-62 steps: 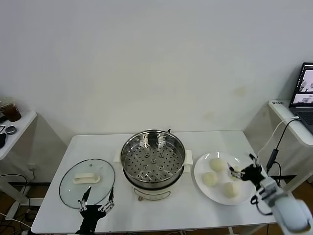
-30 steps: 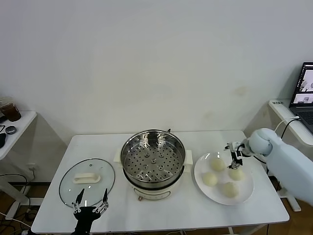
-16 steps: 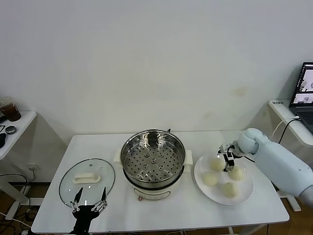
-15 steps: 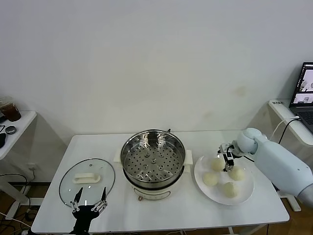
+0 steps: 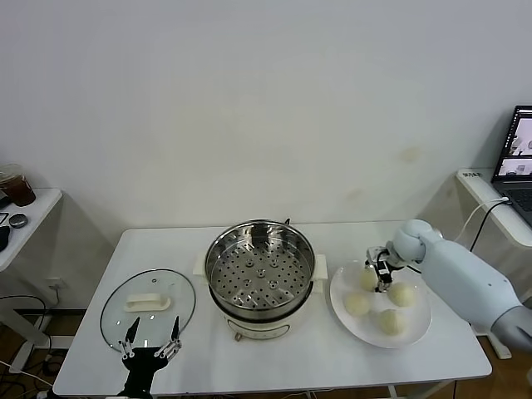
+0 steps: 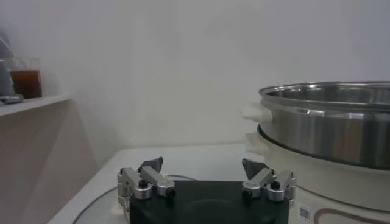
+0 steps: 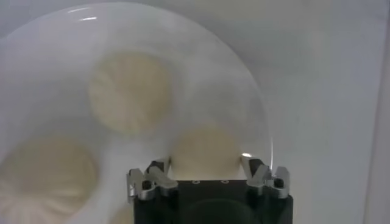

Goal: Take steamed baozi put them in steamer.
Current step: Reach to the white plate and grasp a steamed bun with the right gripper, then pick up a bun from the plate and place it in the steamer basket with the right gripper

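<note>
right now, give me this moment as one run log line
right tool: around baozi on plate | left tool: open, parked near lid | steamer: empty
</note>
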Robot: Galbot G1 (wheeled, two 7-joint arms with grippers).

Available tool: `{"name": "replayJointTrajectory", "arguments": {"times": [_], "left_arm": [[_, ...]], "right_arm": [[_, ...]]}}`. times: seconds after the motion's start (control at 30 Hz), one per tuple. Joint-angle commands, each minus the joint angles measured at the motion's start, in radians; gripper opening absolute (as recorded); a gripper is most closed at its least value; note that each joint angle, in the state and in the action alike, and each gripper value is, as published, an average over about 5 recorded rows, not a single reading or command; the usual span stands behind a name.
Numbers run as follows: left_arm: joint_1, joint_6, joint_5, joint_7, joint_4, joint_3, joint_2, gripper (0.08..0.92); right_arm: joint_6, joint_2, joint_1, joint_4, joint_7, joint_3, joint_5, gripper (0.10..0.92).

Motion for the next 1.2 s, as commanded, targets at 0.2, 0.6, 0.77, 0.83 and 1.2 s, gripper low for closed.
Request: {"name": "replayJointTrajectory", "arguments": {"times": [0.2,0.6,0.77,0.83,1.2], "left_arm": [[0.003,-0.002,0.000,0.000,-0.006,-0.003,0.000,0.823],[-0.004,-0.001,-0.005,0.007,-0.013,0.001,0.013,0.823],[-0.007,-0.002,-0.011,0.009,-0.011,0.001,0.018,0.823],[-0.005,-0.002,-0.014,0.010,-0.014,0.000,0.020,0.823],[0.004,-0.008,-0.038,0.017,-0.020,-0.044,0.030,0.823]], "right_arm": [[-0.009,-0.031,0.034,0.058,-0.019,-0.050,0.045,0.553],[0.020,-0.195,0.384,0.236,-0.048,-0.241,0.312,0.494],[0.085,-0.158,0.580,0.251,-0.051,-0.339,0.404,0.500],[0.102,-0.125,0.644,0.258,-0.057,-0.373,0.445,0.501],[0.278,0.194,0.764,0.218,-0.072,-0.540,0.561,0.503]]}}
